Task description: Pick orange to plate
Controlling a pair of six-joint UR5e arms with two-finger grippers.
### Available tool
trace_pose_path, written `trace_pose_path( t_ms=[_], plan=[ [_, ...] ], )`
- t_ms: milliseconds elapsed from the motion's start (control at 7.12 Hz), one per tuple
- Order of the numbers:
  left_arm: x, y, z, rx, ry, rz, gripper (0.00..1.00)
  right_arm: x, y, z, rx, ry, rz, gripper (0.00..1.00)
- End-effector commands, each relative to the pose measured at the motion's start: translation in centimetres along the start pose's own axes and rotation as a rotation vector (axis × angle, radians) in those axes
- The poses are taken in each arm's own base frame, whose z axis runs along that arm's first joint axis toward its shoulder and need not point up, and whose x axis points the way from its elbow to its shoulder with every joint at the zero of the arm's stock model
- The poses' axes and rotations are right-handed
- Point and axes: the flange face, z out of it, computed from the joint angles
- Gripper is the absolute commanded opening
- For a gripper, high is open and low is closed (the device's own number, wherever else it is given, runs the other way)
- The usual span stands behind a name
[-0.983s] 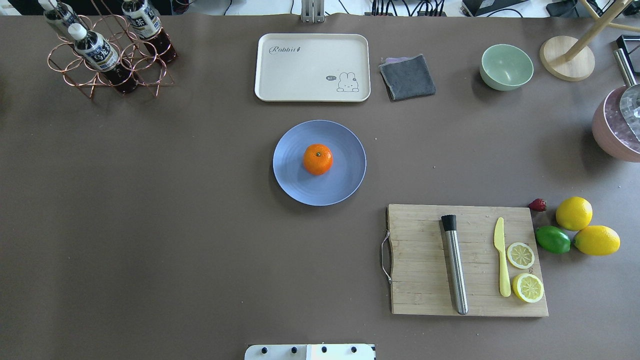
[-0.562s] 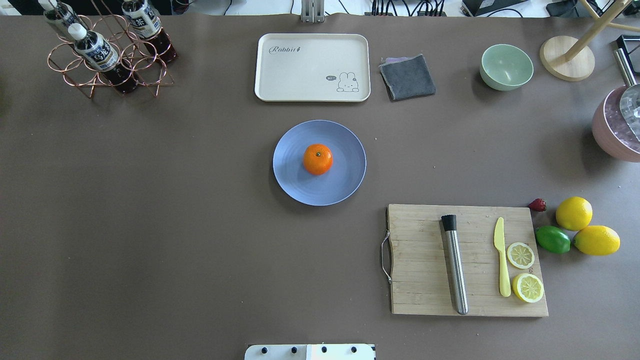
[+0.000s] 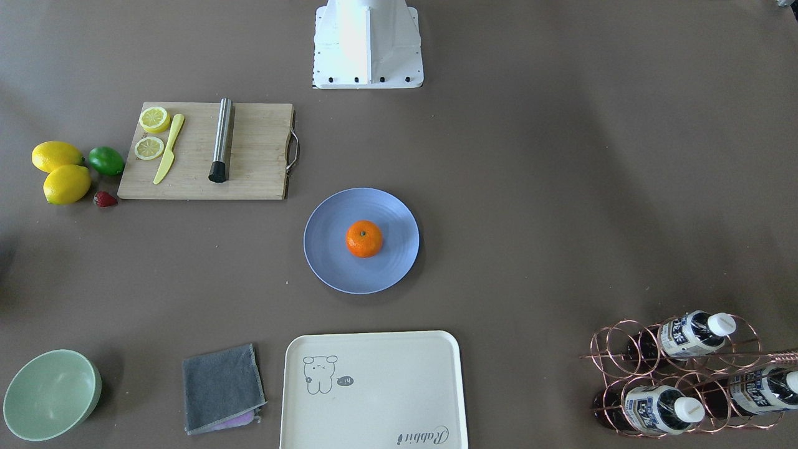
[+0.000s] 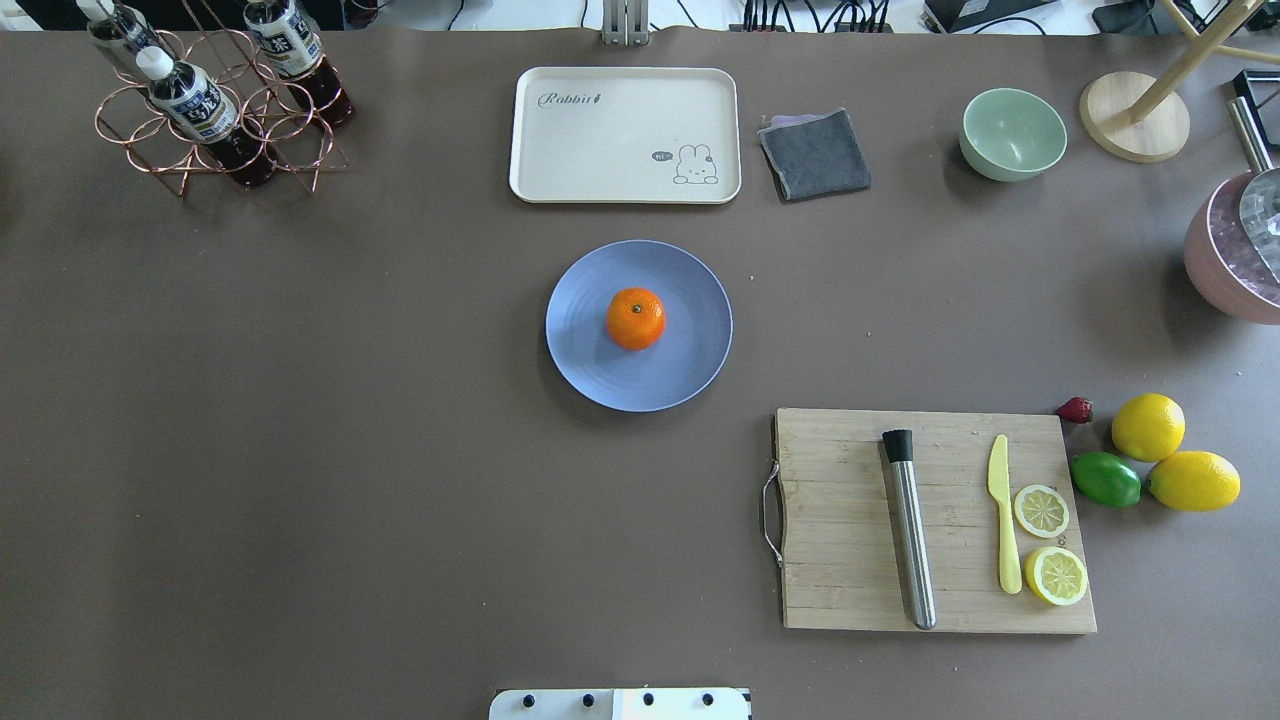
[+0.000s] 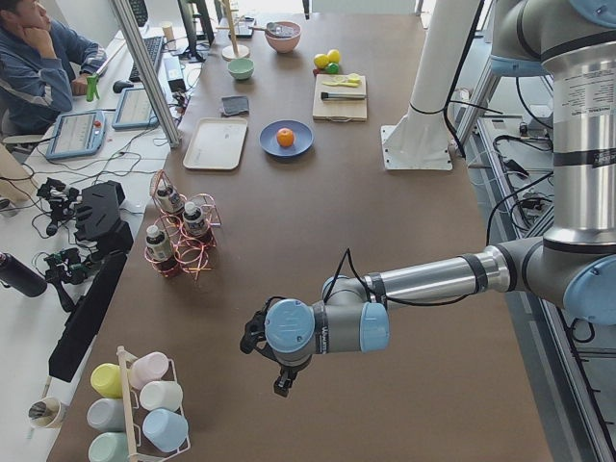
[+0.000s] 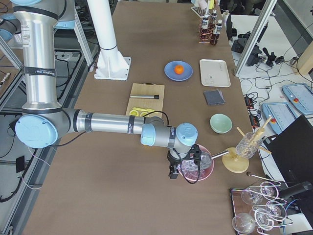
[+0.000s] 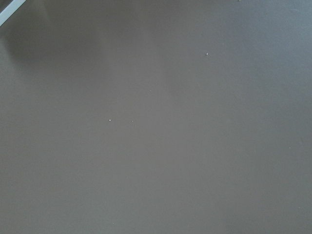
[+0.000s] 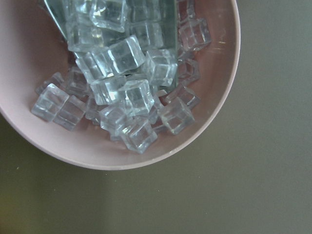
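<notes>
The orange (image 4: 635, 318) rests stem-up in the middle of the light-blue plate (image 4: 600, 372), at the table's centre; the front view shows the same orange (image 3: 365, 239) on the plate (image 3: 329, 249). Neither gripper is near it. My left gripper (image 5: 279, 383) hangs over bare table far to the robot's left, seen only from the side, and is open. My right gripper (image 6: 172, 173) hovers beside the pink bowl (image 6: 195, 169) at the far right, also seen only from the side. The right wrist view looks down on that bowl's ice cubes (image 8: 126, 87).
A cream tray (image 4: 625, 135), grey cloth (image 4: 815, 152) and green bowl (image 4: 1012, 133) line the far side. A cutting board (image 4: 850, 520) with muddler, knife and lemon slices lies right of the plate, with two lemons (image 4: 1148, 427) and a lime (image 4: 1106, 479) beside it. A bottle rack (image 4: 215, 110) stands far left.
</notes>
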Motion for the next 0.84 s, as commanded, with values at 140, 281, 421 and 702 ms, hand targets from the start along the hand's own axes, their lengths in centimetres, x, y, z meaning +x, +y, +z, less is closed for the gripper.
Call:
trace_pose_path(
  t_ms=[140, 281, 421, 702],
  plan=[
    [-0.09, 0.15, 0.03, -0.001, -0.001, -0.001, 0.98, -0.12, -0.03, -0.12, 0.003, -0.001, -0.003, 1.00],
    [-0.16, 0.24, 0.23, -0.003, 0.004, -0.004, 0.98, -0.12, -0.03, -0.12, 0.003, -0.001, -0.003, 1.00],
    [-0.14, 0.13, 0.19, -0.002, 0.005, -0.004, 0.98, -0.10, -0.02, -0.12, 0.002, 0.000, -0.003, 1.00],
    [-0.15, 0.16, 0.23, -0.001, 0.008, -0.004, 0.98, -0.17, -0.04, -0.18, 0.004, -0.001, -0.004, 1.00]
  ],
)
